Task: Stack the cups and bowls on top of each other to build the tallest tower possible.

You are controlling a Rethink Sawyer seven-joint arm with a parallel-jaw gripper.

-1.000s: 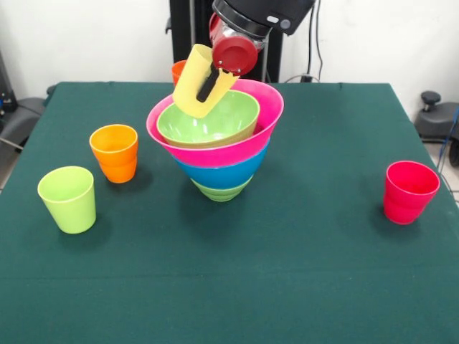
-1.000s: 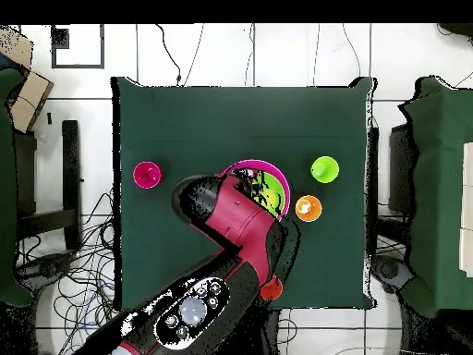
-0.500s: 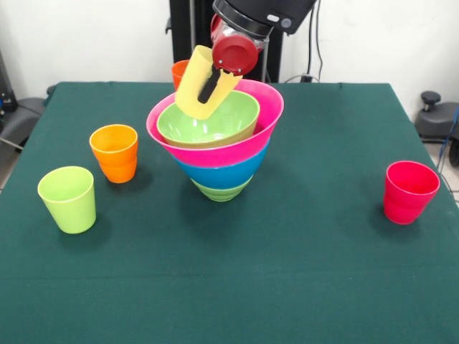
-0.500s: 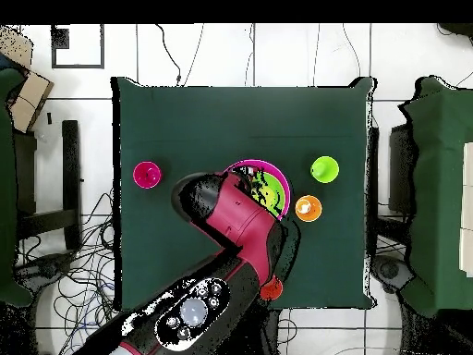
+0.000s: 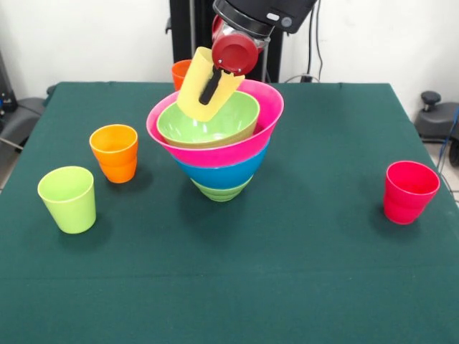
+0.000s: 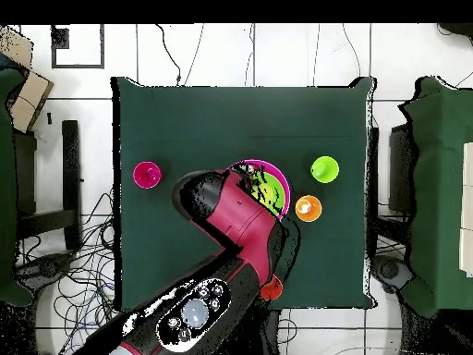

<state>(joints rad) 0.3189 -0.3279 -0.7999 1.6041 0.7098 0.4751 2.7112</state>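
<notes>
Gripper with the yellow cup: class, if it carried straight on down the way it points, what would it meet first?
Probably the light green bowl atop the tower: the gripper holds the tilted yellow cup just above it.

Arm [image 5: 262,14] enters from the top centre of the front view, black link with a red wrist below it, angled down and toward frame left. Round red cap at the wrist end faces the camera. Claw [image 5: 209,84] sits just below, one black finger [image 5: 210,85] lying across the outside of the pale yellow cup [image 5: 204,86], clamped on it; cup tilted. Overhead: red and black arm [image 6: 236,231] runs diagonally from lower left up to frame centre; claw hidden beneath it.
</notes>
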